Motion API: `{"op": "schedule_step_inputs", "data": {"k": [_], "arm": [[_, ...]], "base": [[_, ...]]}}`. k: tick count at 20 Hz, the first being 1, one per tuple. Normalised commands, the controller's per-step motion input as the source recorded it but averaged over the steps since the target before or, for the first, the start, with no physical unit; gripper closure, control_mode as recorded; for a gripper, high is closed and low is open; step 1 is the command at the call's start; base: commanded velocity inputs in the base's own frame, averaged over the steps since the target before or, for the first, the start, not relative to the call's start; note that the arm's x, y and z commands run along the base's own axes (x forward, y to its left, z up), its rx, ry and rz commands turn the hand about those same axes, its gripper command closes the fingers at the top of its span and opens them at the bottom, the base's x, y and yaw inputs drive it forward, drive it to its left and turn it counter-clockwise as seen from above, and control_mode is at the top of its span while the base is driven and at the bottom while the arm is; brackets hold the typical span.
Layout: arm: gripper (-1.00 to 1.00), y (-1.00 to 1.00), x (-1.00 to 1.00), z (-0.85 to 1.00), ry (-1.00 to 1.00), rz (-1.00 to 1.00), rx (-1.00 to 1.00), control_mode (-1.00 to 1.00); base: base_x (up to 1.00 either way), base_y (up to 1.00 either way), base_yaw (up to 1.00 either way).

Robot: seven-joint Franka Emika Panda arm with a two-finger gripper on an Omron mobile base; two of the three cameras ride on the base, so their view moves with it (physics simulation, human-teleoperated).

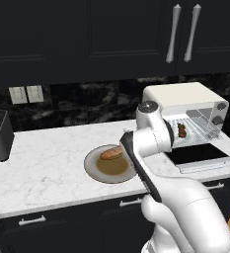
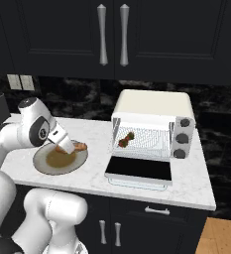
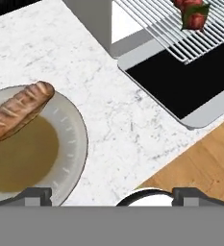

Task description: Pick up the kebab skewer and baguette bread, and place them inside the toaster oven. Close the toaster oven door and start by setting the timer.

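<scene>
I see the gripper (image 3: 111, 194) spread wide and empty. The baguette bread (image 3: 18, 110) lies on the plate (image 3: 72, 144), up-left of the fingers, its long axis apparently diagonal. The kebab skewer (image 2: 126, 140) rests inside the toaster oven (image 2: 151, 106).

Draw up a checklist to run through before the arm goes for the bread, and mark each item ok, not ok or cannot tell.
1. Kebab skewer already on the wire rack: ok.
2. Toaster oven door folded down flat: ok.
3. Baguette bread still on the plate: ok.
4. Gripper open and empty: ok.
5. Gripper lined up over the bread: not ok, the bread sits off to one side.
</scene>
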Motion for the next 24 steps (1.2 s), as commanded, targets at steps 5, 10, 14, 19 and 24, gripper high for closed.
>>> {"op": "schedule_step_inputs", "data": {"k": [5, 10, 14, 19, 24], "arm": [[-1.0, 0.35, 0.09, -0.15, 0.0, -0.41, 0.12, -1.0], [-1.0, 0.11, 0.28, -0.21, 0.0, -0.22, 0.19, -1.0], [-1.0, 0.3, 0.35, -0.23, 0.0, -0.07, 0.12, -1.0], [-1.0, 0.45, 0.34, -0.23, 0.0, 0.0, 0.03, -1.0], [-1.0, 0.08, 0.34, -0.15, 0.0, 0.13, 0.04, -1.0]], "base": [[0.0, 0.0, 0.0], [0.0, 0.0, 0.0], [0.0, 0.0, 0.0], [0.0, 0.0, 0.0], [0.0, 0.0, 0.0]]}}
